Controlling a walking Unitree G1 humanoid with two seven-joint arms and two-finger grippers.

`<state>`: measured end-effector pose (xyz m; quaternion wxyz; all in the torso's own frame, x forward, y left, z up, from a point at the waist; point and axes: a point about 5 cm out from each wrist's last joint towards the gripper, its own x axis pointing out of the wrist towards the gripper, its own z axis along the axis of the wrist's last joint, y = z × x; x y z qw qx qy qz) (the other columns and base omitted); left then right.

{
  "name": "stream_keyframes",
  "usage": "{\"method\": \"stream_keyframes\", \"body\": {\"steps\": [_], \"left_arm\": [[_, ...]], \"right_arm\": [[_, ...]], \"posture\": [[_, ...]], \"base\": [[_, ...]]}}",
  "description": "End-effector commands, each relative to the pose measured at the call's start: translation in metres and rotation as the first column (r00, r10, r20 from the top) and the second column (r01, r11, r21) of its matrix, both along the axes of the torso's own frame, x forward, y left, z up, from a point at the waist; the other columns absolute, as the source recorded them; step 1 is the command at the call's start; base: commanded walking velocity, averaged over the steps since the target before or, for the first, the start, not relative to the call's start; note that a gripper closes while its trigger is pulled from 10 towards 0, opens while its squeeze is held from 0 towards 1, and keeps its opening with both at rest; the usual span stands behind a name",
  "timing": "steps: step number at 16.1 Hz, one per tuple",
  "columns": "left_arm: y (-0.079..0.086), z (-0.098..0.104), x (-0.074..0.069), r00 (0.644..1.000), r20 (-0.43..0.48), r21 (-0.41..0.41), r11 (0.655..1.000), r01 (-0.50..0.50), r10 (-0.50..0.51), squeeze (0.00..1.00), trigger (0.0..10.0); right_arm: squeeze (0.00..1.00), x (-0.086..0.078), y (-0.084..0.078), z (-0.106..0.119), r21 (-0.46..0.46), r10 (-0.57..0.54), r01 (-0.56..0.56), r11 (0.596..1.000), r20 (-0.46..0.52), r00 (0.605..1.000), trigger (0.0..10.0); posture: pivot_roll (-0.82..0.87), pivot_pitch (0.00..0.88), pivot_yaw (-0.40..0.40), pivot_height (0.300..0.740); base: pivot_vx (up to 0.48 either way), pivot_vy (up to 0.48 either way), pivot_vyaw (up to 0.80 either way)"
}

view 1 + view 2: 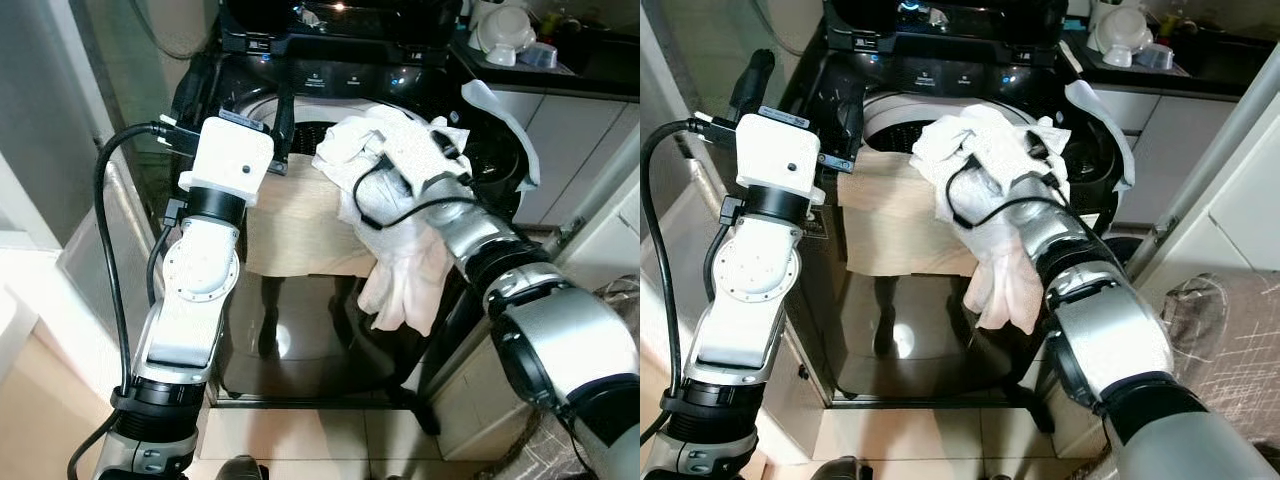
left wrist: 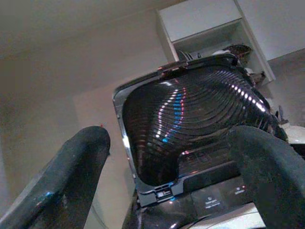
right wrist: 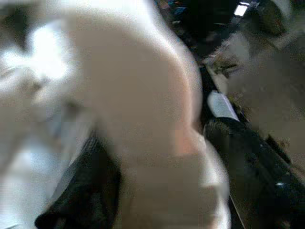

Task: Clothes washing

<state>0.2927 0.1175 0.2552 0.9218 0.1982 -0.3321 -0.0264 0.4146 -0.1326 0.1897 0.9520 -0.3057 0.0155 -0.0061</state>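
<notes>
Nearest, the glossy dark front of the washing machine (image 1: pixel 300 340) is seen, with the floor below it. Over its near rim a flat beige wooden board is laid. Just right of that board, a bundle of white clothes (image 1: pixel 385 190) is carried by the right claw, heaped under and around it and trailing down the front of the machine; the bundle is held above the near right part of the open drum (image 1: pixel 285 115).

The step in hand is judged to be loading: the white clothes are lifted to the mouth of the machine but not yet dropped in. The next move would call for the bundle to be carried farther over the drum and released, with the trailing end cleared over the rim so that nothing is left hanging outside.

The right claw (image 1: pixel 940 150) is buried in the white fabric, so whether its fingers are spread or pressed together cannot be told. The left claw (image 2: pixel 167 181) is raised at the near left of the machine, its fingers (image 2: pixel 62 181) spread wide with nothing between them, pointed toward the raised lid (image 2: pixel 190 124) at the far side.
</notes>
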Motion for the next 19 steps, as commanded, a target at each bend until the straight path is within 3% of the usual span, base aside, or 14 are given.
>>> {"method": "stream_keyframes", "body": {"steps": [1,2,4,6,7,8,12,16,19], "left_arm": [[-0.003,0.002,-0.001,1.0,0.006,0.01,1.0,0.003,-0.003,0.0,10.0],[-0.003,0.002,-0.001,1.0,0.006,0.01,1.0,0.003,-0.003,0.0,10.0],[-0.003,0.001,-0.001,1.0,0.002,0.012,1.0,0.005,-0.005,0.0,10.0],[-0.004,0.001,-0.001,1.0,-0.001,0.015,1.0,0.008,-0.008,0.0,10.0],[-0.005,0.0,-0.001,1.0,-0.005,0.016,1.0,0.011,-0.011,0.0,10.0],[-0.005,0.0,0.0,1.0,-0.007,0.015,1.0,0.014,-0.013,0.0,10.0],[-0.007,-0.001,0.0,1.0,-0.014,0.019,1.0,0.02,-0.019,0.0,10.0],[-0.011,-0.004,0.001,1.0,-0.024,0.049,0.999,0.013,-0.011,0.0,10.0],[-0.012,-0.006,0.0,0.999,-0.031,0.045,0.999,0.012,-0.011,0.0,10.0]], "right_arm": [[0.0,0.007,-0.015,0.049,0.258,-0.133,0.079,0.963,0.199,0.971,0.0],[0.0,0.007,-0.023,0.064,0.341,-0.2,0.098,0.935,0.279,0.939,0.0],[0.0,0.006,-0.031,0.088,0.415,-0.251,0.081,0.906,0.375,0.892,0.0],[0.0,0.006,-0.037,0.102,0.442,-0.265,0.065,0.895,0.409,0.873,0.0],[0.0,0.006,-0.039,0.105,0.459,-0.255,0.045,0.887,0.406,0.878,2.9],[0.0,0.006,-0.038,0.105,0.447,-0.237,0.034,0.894,0.406,0.883,10.0],[0.0,0.009,-0.035,0.091,0.451,-0.213,0.044,0.891,0.331,0.919,10.0],[0.0,0.014,-0.012,0.091,0.51,-0.076,-0.042,0.859,0.209,0.975,10.0],[0.0,0.016,0.0,0.094,0.538,-0.049,-0.029,0.843,0.13,0.99,10.0]], "posture": [[0.14,0.0,-0.06,0.74],[0.14,0.0,-0.058,0.74],[0.13,0.0,-0.054,0.74],[0.13,0.002,-0.051,0.74],[0.13,0.002,-0.051,0.74],[0.12,0.002,-0.049,0.74],[0.12,0.003,-0.048,0.74],[0.13,0.002,-0.061,0.74],[0.14,0.0,-0.073,0.74]], "base": [[0.0,0.0,0.0],[0.0,0.0,0.0],[0.0,0.0,0.0],[0.0,0.0,0.0],[0.0,0.0,0.0],[0.0,0.0,0.0],[0.0,0.0,0.0],[0.0,0.0,0.0],[0.0,0.0,0.0]]}}
